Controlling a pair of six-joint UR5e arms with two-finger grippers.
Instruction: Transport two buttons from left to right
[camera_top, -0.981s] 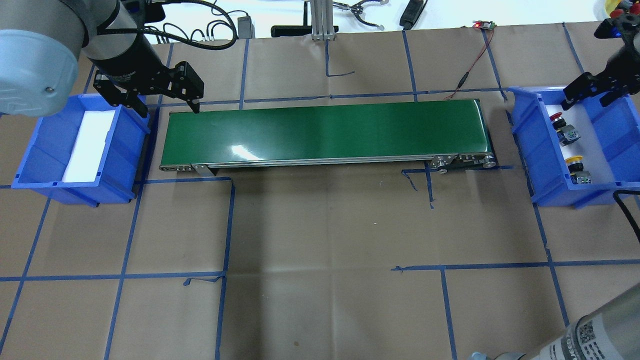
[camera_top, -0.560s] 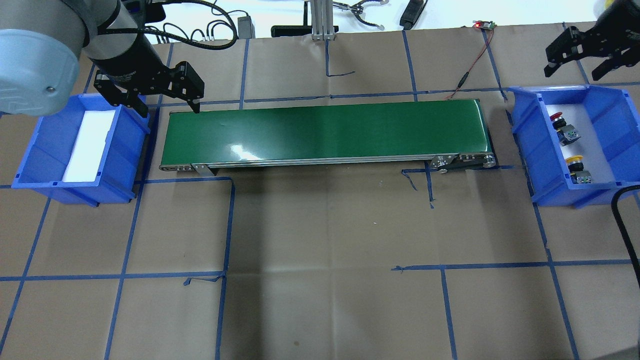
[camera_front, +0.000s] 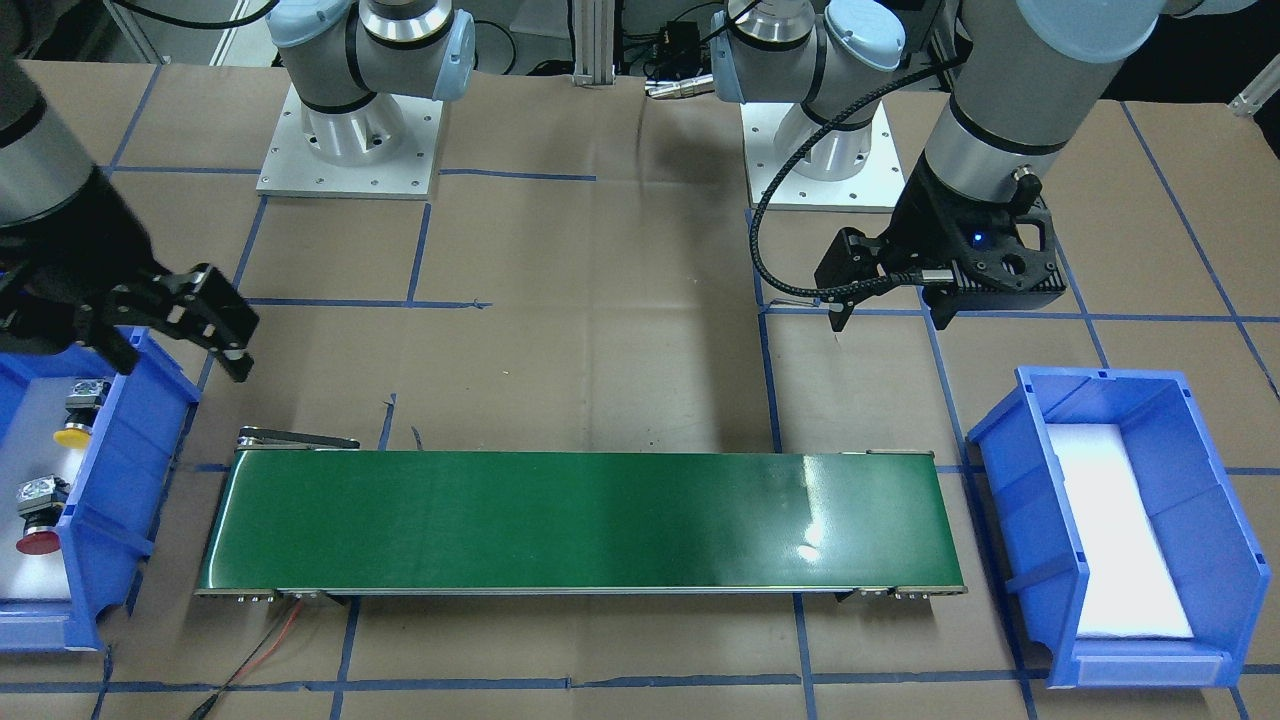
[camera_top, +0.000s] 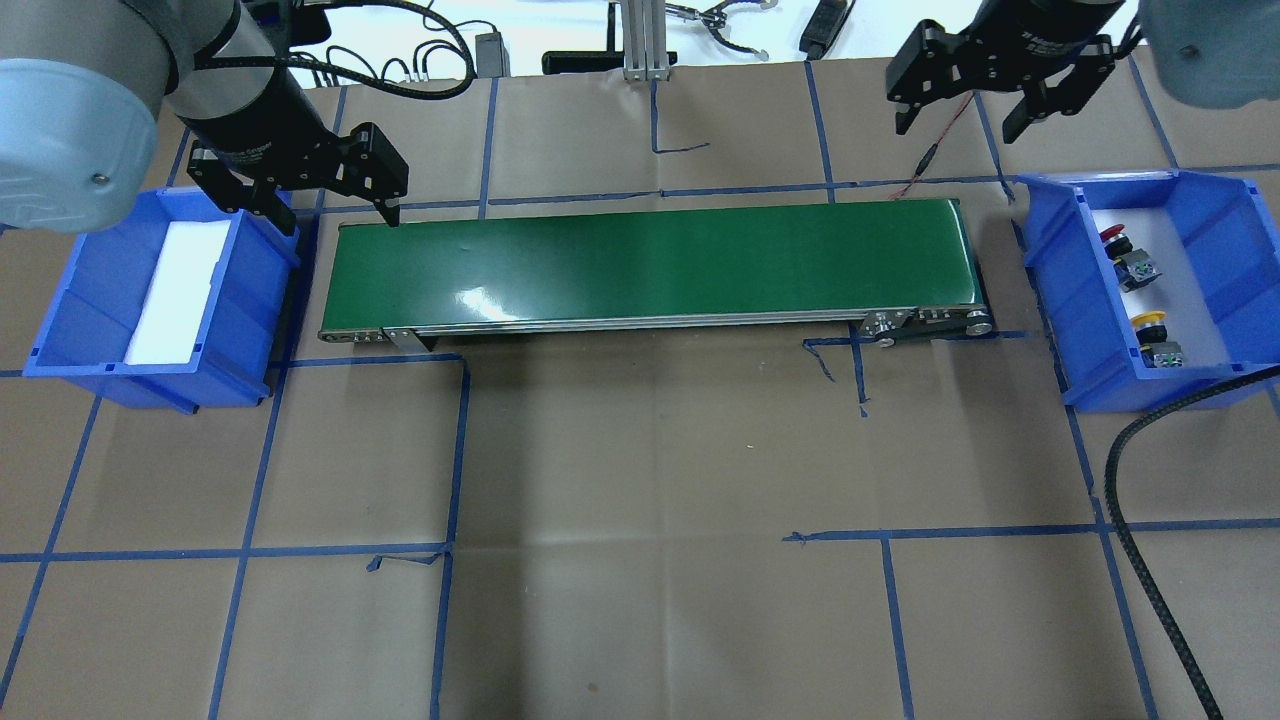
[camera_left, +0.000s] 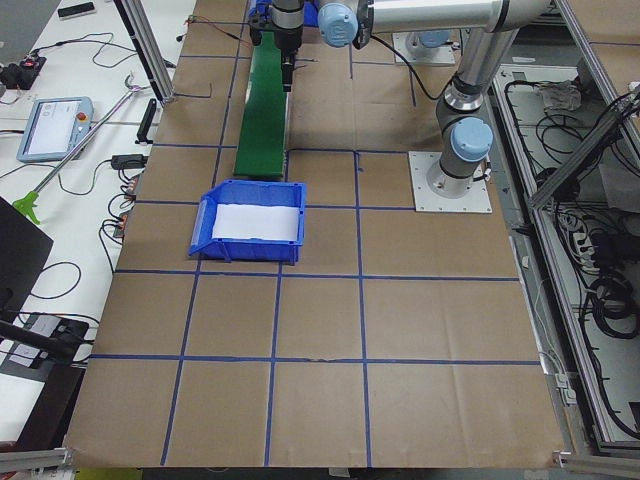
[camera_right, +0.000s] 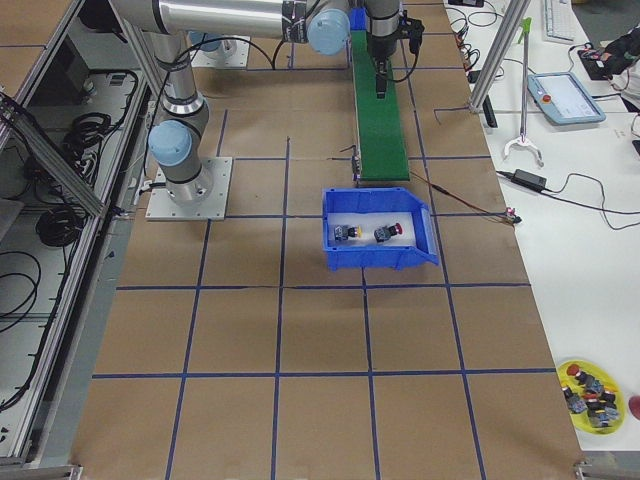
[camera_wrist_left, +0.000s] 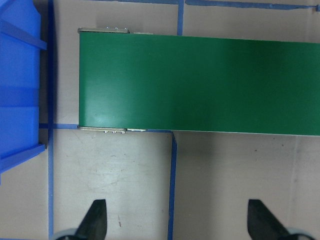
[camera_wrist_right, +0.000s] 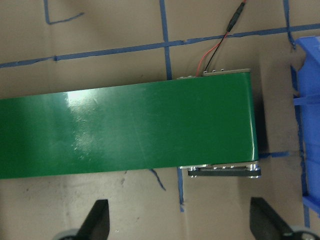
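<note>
Both buttons lie on the white pad in the right blue bin (camera_top: 1053, 305). The red button (camera_top: 1113, 236) is farther back and the yellow button (camera_top: 1150, 321) is nearer; both have grey-white rear blocks. In the front-facing view the yellow button (camera_front: 75, 434) and the red button (camera_front: 38, 543) show at the left. My right gripper (camera_top: 957, 128) is open and empty, above the paper beyond the green conveyor's (camera_top: 650, 265) right end. My left gripper (camera_top: 340, 216) is open and empty at the conveyor's left far corner, beside the left blue bin (camera_top: 90, 300).
The left bin holds only a white pad (camera_top: 180, 290). A red-black wire (camera_top: 940, 135) runs to the conveyor's far right corner. A black cable (camera_top: 1130, 480) hangs over the table's right front. Blue tape lines cross the brown paper.
My right gripper has left the space above the right bin and moved left and farther back, open and empty throughout. The buttons stayed in the bin. The left arm has not moved.
</note>
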